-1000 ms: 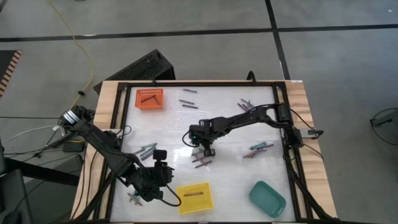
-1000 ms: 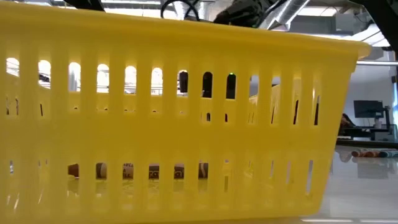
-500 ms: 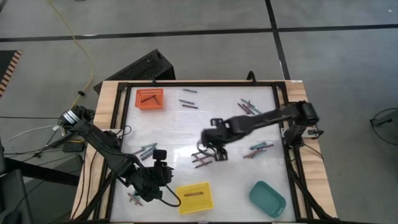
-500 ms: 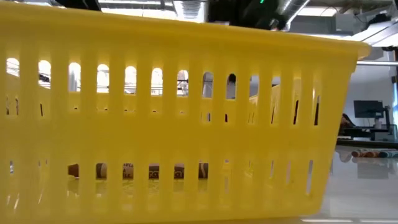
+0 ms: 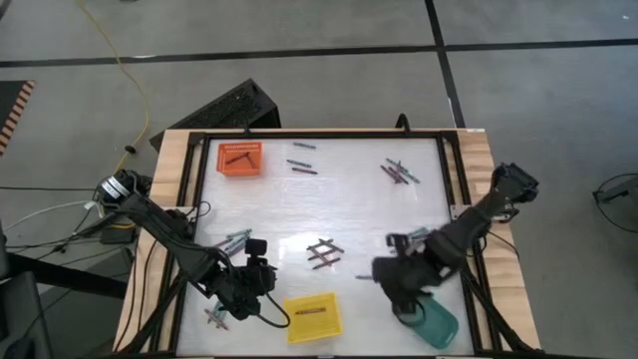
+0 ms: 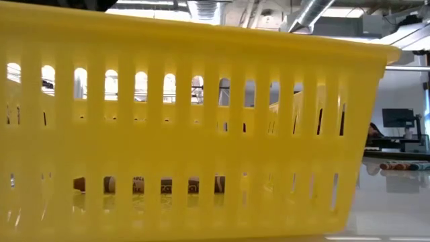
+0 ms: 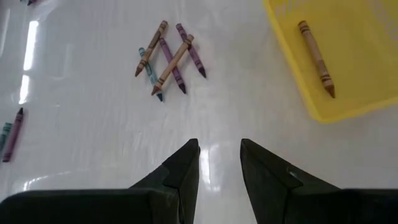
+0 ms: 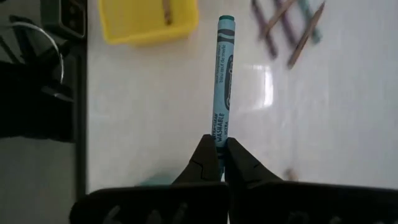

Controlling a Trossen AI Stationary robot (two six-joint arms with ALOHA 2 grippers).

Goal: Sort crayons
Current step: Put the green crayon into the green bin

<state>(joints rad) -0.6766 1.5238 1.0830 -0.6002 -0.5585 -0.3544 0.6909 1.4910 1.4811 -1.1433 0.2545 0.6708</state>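
Lab: ceiling ducts [image 6: 306,13], distant monitor [image 6: 398,118]

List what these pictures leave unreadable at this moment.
- Low view: the yellow tray fills the picture, hiding most of the table, the arms and the crayons.
- High view: the right hand and its arm cover part of the teal tray, so its contents cannot be seen.
- High view: the teal crayon is too small to find; only the right wrist view shows it.
- High view: whether the left hand is open; the left wrist view shows its fingers apart.
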